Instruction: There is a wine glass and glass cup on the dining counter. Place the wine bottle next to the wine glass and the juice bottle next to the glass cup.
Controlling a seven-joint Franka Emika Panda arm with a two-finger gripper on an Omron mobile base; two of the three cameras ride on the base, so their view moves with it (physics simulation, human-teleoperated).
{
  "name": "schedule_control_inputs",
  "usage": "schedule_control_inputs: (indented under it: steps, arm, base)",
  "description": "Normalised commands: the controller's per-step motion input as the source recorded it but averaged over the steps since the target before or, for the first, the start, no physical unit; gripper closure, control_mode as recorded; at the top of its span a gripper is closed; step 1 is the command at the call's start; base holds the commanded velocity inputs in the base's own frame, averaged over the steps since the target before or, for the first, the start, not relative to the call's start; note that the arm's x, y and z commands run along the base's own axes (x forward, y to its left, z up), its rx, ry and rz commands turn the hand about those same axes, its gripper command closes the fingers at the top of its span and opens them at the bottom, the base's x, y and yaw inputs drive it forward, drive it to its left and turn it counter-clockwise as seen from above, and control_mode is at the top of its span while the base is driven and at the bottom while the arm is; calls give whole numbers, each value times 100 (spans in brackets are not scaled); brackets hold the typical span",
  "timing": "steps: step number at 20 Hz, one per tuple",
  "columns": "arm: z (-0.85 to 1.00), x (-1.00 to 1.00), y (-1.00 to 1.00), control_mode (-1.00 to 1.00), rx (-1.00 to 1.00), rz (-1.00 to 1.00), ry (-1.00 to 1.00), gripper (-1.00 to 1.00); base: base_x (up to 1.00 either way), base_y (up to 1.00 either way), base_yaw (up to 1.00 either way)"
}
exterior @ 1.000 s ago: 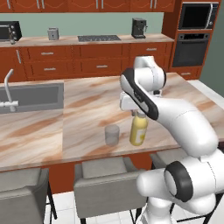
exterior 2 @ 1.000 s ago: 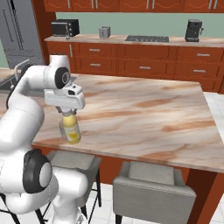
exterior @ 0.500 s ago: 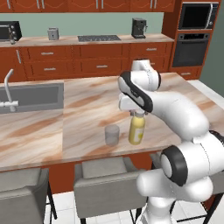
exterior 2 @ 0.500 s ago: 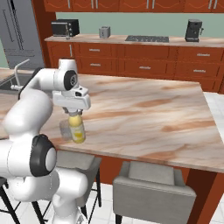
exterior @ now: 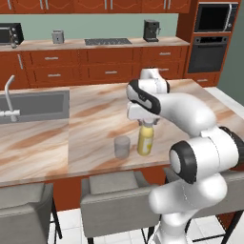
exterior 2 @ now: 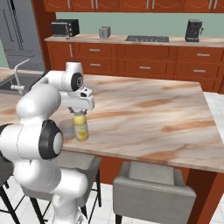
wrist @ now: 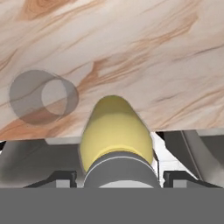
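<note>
The yellow juice bottle (exterior: pixel 145 142) (exterior 2: pixel 81 130) is held upright just above the pink-beige dining counter (exterior: pixel 95 114) (exterior 2: pixel 153 109), close to its front edge. My gripper (exterior: pixel 147 123) (exterior 2: pixel 78 113) comes down from above and is shut on the bottle's white cap. The glass cup (exterior: pixel 122 147), a short grey tumbler, stands just left of the bottle, a small gap apart. From the hand view the juice bottle (wrist: pixel 114 127) runs up the middle with the glass cup (wrist: pixel 41 97) to its left. The wine glass and the wine bottle are out of view.
A dark sink (exterior: pixel 33 102) with a faucet (exterior: pixel 9 95) is set in the counter's left part. Grey stools (exterior: pixel 114 195) (exterior 2: pixel 153 183) stand below the front edge. The counter's right half (exterior 2: pixel 175 122) is bare marble. A back counter carries a coffee machine (exterior: pixel 151 29).
The arm's elbow has swung and folded in nearer the bottle. The bottle stays upright beside the cup, shifted only slightly, with the grip unchanged.
</note>
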Motion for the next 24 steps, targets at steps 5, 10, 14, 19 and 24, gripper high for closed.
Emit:
schedule_control_inputs:
  steps: [5, 10, 14, 19, 24]
  arm:
    - [-18, 39, 2, -100, 2, 0, 0, 100]
    - [-25, 35, 6, -100, 0, 0, 0, 100]
    - [-30, 33, 6, -100, 0, 0, 0, 100]
    - [-31, 26, 1, -100, 0, 1, 0, 100]
    - [-36, 18, 0, -100, 1, 3, 2, 100]
  base:
    - [0, 0, 0]
    - [0, 0, 0]
    - [0, 0, 0]
    - [0, 0, 0]
    - [0, 0, 0]
